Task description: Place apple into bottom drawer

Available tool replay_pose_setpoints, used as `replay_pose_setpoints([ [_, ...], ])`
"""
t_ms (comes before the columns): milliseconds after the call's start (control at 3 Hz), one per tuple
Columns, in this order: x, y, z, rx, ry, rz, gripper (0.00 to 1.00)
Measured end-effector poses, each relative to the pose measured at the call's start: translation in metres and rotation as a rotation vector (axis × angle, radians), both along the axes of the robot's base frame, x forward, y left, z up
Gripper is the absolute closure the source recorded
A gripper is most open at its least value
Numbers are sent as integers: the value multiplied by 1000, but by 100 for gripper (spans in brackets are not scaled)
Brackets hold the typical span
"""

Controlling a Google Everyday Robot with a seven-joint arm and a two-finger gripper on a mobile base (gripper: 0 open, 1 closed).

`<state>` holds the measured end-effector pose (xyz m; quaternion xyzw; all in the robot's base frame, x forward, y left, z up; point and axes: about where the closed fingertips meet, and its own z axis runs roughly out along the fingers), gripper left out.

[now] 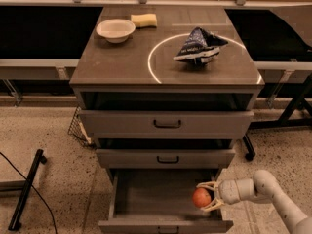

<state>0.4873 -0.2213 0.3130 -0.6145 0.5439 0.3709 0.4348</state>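
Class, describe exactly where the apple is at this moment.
In the camera view, the apple is lower right, gripped by the hand at the right end of the open bottom drawer.

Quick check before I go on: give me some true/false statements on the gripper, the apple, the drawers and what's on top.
1. The bottom drawer is open. True.
2. The gripper is empty. False: it is shut on the apple, at the open drawer's right side.
3. The white bowl sits beside a yellow sponge on the cabinet top. True.
4. The blue bag lies in the bottom drawer. False: it lies on the cabinet top.
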Motion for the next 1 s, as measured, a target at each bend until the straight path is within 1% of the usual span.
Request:
replay_pose_setpoints([
  [333,7,23,-11,11,-83,-107,100],
  [667,12,30,-9,-5,-139,-145,100],
  [1000,8,39,-21,-28,-121,-101,100],
])
